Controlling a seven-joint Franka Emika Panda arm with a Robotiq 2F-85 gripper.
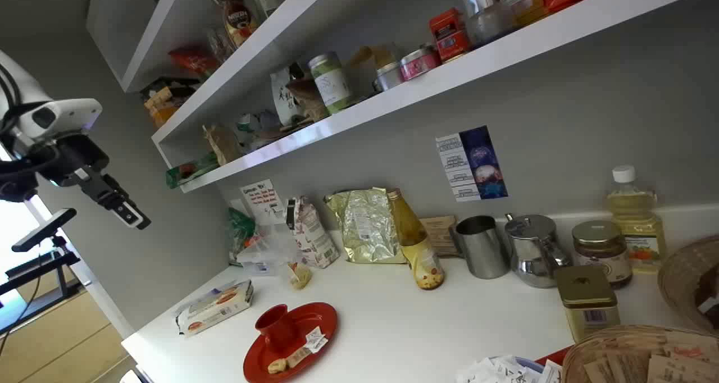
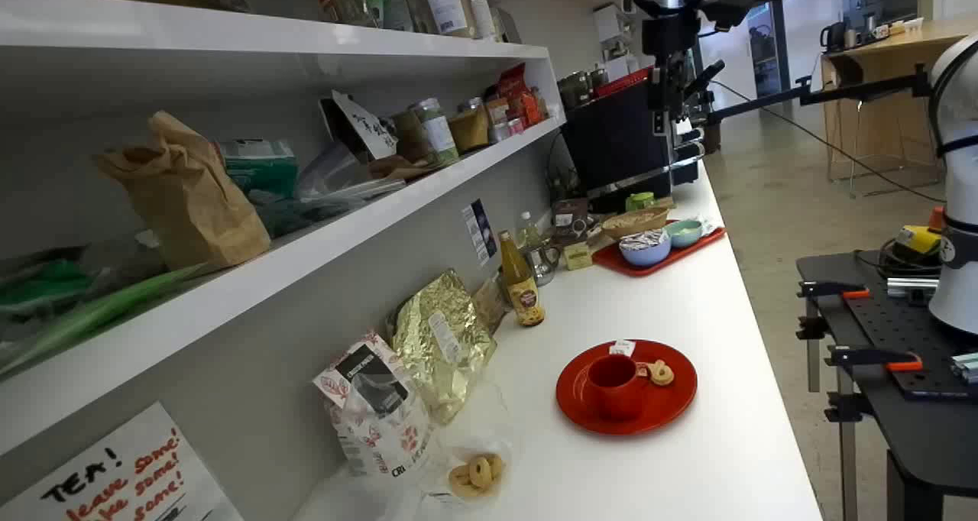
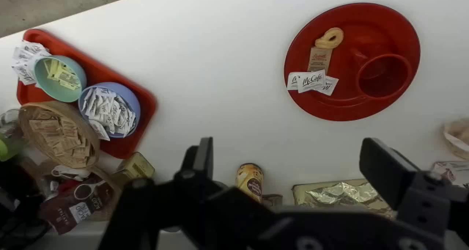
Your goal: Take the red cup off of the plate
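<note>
Red cup [image 2: 615, 395] standing upright on the red plate [image 3: 337, 112], open end up, with handle pointed toward a cookie [image 3: 331, 38]. Also on the plate: brown packet [image 3: 320, 59] against the cookie, and white packets [image 3: 311, 82], marked McCafé, overlapping the brown one. Pincer [image 3: 287, 156] spread wide in the wrist view, one side well apart from the other; raised above the counter [image 3: 220, 96], well apart from cup and plate, in both exterior views.

Along the grey wall [image 1: 561, 153], in an exterior view: white bag [image 1: 313, 237], gold bag [image 1: 365, 226] and bottle [image 1: 417, 242], close together. Farther along, pitcher [image 1: 484, 251], with teapot [image 1: 533, 259] just beside it; then jar [image 1: 602, 256], with oil [image 1: 635, 223] behind and tin [image 1: 587, 315] in front. Near the plate, white pack [image 1: 216, 310] lying flat.

Toward the opposite end, red tray [image 3: 148, 105] carrying a green bowl [image 3: 51, 88] and a blue bowl [image 3: 127, 93] side by side, both holding sachets [image 3: 108, 110]. Close against them, basket [image 3: 55, 105], likewise filled; hard to tell if resting on the tray or just beside it. Overhead, white shelf [image 1: 449, 75] loaded with groceries [image 1: 331, 85]. Below it, on the wall, poster [image 1: 477, 164] and, in an exterior view, handwritten note [image 2: 126, 475] headed TEA!
</note>
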